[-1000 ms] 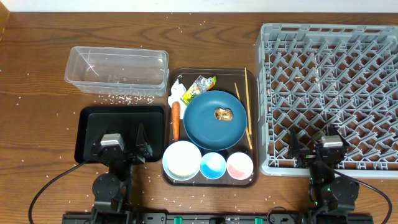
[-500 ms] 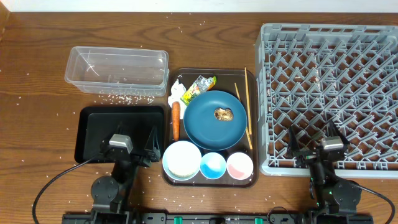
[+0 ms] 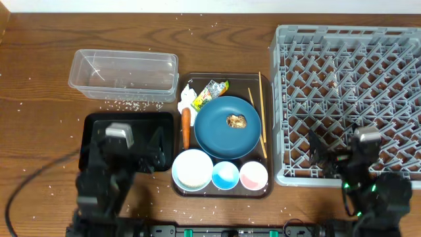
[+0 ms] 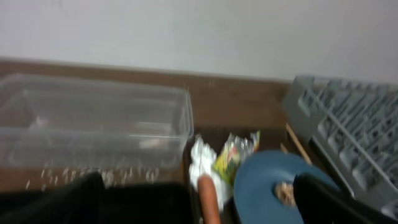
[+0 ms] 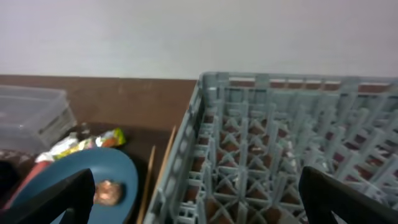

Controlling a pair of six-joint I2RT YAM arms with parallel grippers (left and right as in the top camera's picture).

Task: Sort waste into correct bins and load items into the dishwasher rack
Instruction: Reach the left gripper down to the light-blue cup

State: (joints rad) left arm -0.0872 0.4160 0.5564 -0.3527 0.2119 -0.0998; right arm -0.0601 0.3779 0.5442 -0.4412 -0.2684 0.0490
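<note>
Dark wood-grain table (image 3: 39, 52) beneath me; plain white wall (image 4: 199, 31) runs along its far edge. Lighting even, soft.

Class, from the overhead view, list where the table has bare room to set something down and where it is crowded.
Free: the table left of the clear tub and black tray; the strip behind the tub and brown tray. Crowded: the brown tray, packed with dishes; a narrow gap separates it from the rack.

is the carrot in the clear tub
No, the carrot lies on the brown tray beside the plate, outside the tub.
</note>
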